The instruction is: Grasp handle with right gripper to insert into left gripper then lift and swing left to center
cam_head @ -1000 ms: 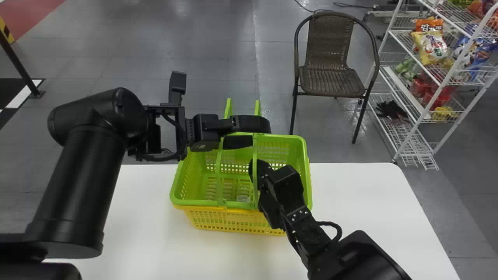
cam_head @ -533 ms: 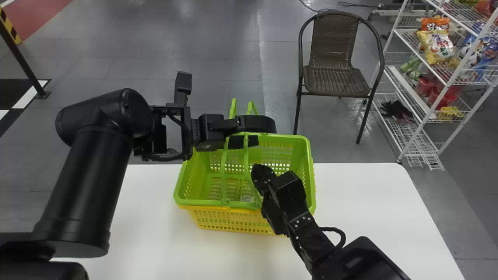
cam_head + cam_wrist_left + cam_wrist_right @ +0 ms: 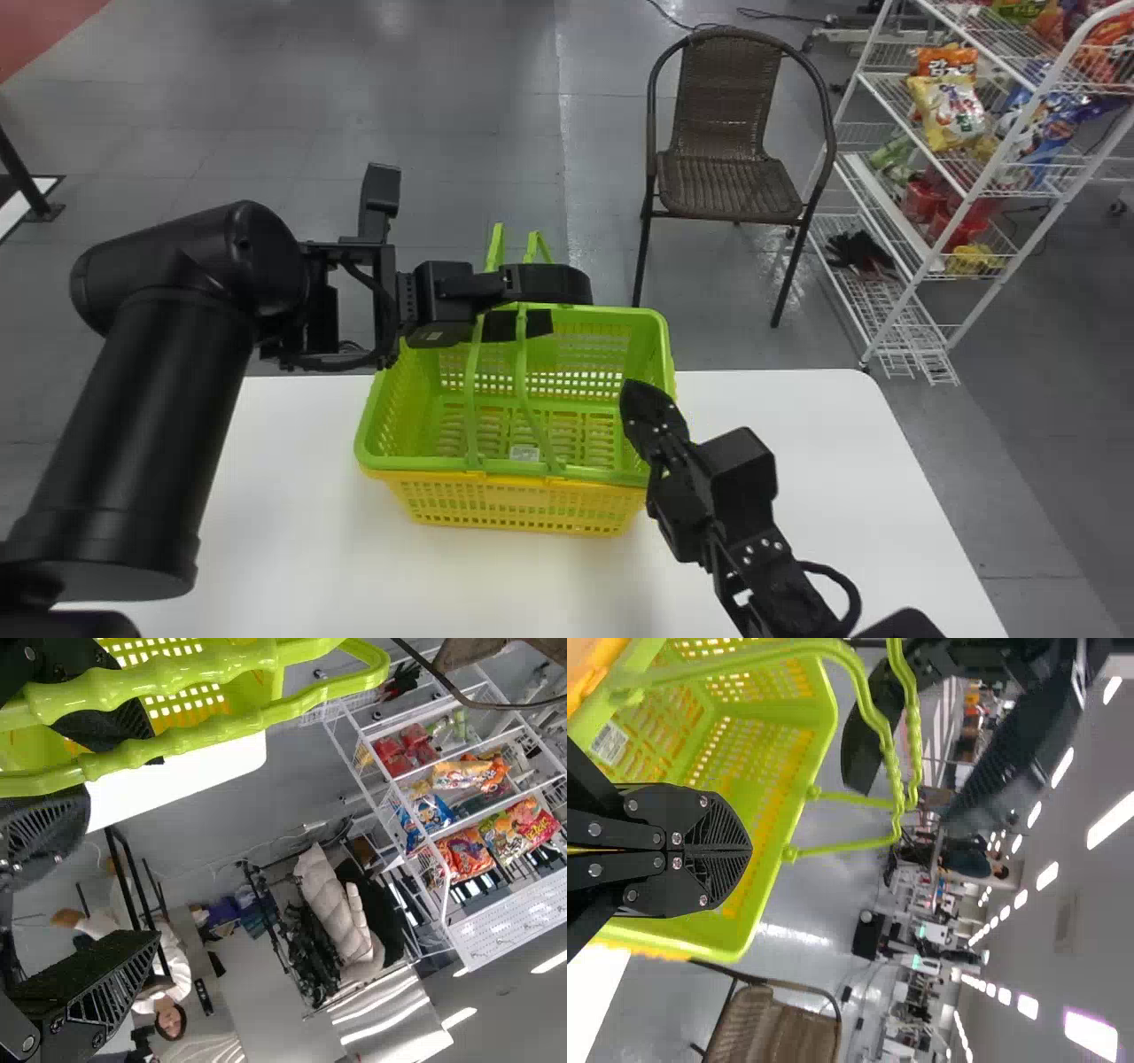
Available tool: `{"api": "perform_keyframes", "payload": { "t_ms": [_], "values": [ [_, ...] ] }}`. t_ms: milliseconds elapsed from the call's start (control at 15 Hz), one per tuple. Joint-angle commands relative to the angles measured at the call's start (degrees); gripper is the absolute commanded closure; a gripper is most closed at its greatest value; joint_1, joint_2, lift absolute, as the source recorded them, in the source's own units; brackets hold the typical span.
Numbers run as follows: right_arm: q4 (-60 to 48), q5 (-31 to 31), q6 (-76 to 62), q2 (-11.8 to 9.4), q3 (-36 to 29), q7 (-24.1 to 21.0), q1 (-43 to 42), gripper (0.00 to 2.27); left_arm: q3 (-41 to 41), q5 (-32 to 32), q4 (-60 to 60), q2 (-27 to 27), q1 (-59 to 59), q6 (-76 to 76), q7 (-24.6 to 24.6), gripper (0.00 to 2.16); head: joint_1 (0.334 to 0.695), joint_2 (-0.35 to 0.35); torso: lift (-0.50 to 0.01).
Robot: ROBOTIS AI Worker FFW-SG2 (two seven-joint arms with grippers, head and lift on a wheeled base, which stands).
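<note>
Both right gripper (image 3: 634, 392) fingers sit together over the right side of the basket (image 3: 416, 463) on the white table (image 3: 301, 514); raised handles (image 3: 521, 381) stand between the left gripper's (image 3: 567, 307) parted fingers. Beyond is a chair (image 3: 731, 188).

The table (image 3: 780, 461) is plain white. At its far edge, the upper basket (image 3: 660, 354) is lime green, with green handles (image 3: 521, 381) and rows of small holes; the yellow basket (image 3: 523, 505) under it repeats that grid. Both the left gripper (image 3: 571, 306) and the right gripper (image 3: 632, 394) are black. Beyond the far right corner, the chair (image 3: 731, 182) has a dark brown weave, and the wire rack (image 3: 985, 168) is white, holding orange, blue, and yellow-and-white snack bags (image 3: 948, 111). The floor (image 3: 443, 133) is grey with pale lines.
</note>
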Motion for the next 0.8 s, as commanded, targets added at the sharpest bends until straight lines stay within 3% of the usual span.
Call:
{"api": "perform_keyframes", "payload": {
  "t_ms": [0, 400, 533, 667, 733],
  "values": [
    [-0.33, -1.84, -5.37, -0.81, -3.98, 0.03, 4.01, 2.09, 0.00, 0.31, 0.17, 0.00, -0.03, -0.23, -0.13, 0.12, 0.695, -0.118, 0.000],
    [3.45, -5.53, -19.78, -1.34, -10.04, 0.65, 12.45, 1.90, 0.00, 0.57, 0.35, 0.00, -0.03, 0.12, -0.13, 0.12, 0.695, -0.203, 0.000],
    [6.00, -6.23, -26.64, -1.60, -10.83, 1.26, 14.29, 1.27, 0.18, 2.15, 0.35, 0.09, -0.21, 0.82, -0.05, 0.12, 0.695, -0.221, 0.000],
    [8.20, -6.23, -31.56, -1.69, -11.18, 1.79, 15.79, 0.20, 0.18, 3.12, 0.35, 0.09, -0.73, 2.05, 0.04, 0.12, 0.695, -0.243, 0.000],
    [10.05, -6.23, -34.90, -1.69, -11.36, 1.79, 15.96, 0.08, 0.35, 3.91, 0.35, 0.09, -0.73, 2.23, 0.04, 0.12, 0.695, -0.248, 0.000]
  ]
}}
